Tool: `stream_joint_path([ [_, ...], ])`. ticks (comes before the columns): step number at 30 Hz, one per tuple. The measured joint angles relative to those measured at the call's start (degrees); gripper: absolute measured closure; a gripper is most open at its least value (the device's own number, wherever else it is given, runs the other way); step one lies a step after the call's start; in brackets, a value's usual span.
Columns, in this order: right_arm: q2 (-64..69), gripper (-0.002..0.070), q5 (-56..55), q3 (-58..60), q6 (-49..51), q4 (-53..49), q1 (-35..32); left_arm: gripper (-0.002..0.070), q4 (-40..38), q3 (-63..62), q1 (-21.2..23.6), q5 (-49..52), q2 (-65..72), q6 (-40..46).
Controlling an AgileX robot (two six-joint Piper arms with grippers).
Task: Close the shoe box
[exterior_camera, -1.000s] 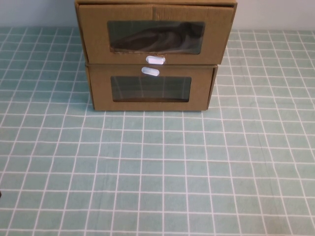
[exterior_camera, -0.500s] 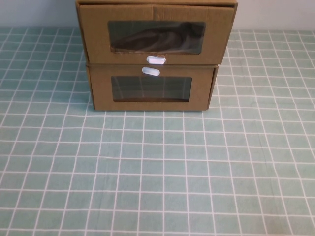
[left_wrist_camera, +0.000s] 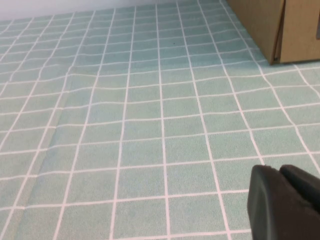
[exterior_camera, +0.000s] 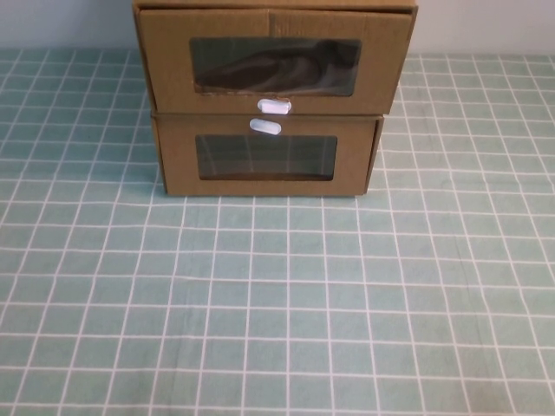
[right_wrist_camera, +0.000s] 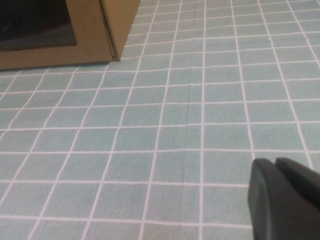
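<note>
The shoe box (exterior_camera: 273, 61) is the upper of two stacked brown cardboard boxes at the far middle of the table. It has a wide clear window with a dark shoe (exterior_camera: 277, 65) behind it and a small white pull tab (exterior_camera: 273, 107) below the window. Neither gripper shows in the high view. My left gripper (left_wrist_camera: 279, 169) is shut and empty, low over the cloth, well short of the boxes and to their left. My right gripper (right_wrist_camera: 275, 161) is shut and empty, low over the cloth, to their right.
The narrower lower box (exterior_camera: 266, 156) has its white tab (exterior_camera: 264, 126) above its window; its corners show in the left wrist view (left_wrist_camera: 272, 30) and the right wrist view (right_wrist_camera: 107, 30). A green checked cloth (exterior_camera: 277, 295) covers the table.
A small dark shape at the left edge of the high view a second ago has gone out of view. The boxes have not moved.
</note>
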Motion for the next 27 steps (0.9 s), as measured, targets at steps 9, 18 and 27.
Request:
stream_joint_path([
  [9,0.0,0.0687,0.0,0.0,0.0,0.0,0.0,0.068,0.11,0.0,0.0,0.97,-0.02,-0.23],
  [18,0.0,0.0687,0.0,0.0,0.0,0.0,0.0,0.068,0.19,0.0,0.0,1.06,-0.02,-0.23],
  [27,0.0,0.0687,0.0,0.0,0.0,0.0,0.0,0.068,0.19,-0.1,0.0,1.19,-0.02,-0.23],
])
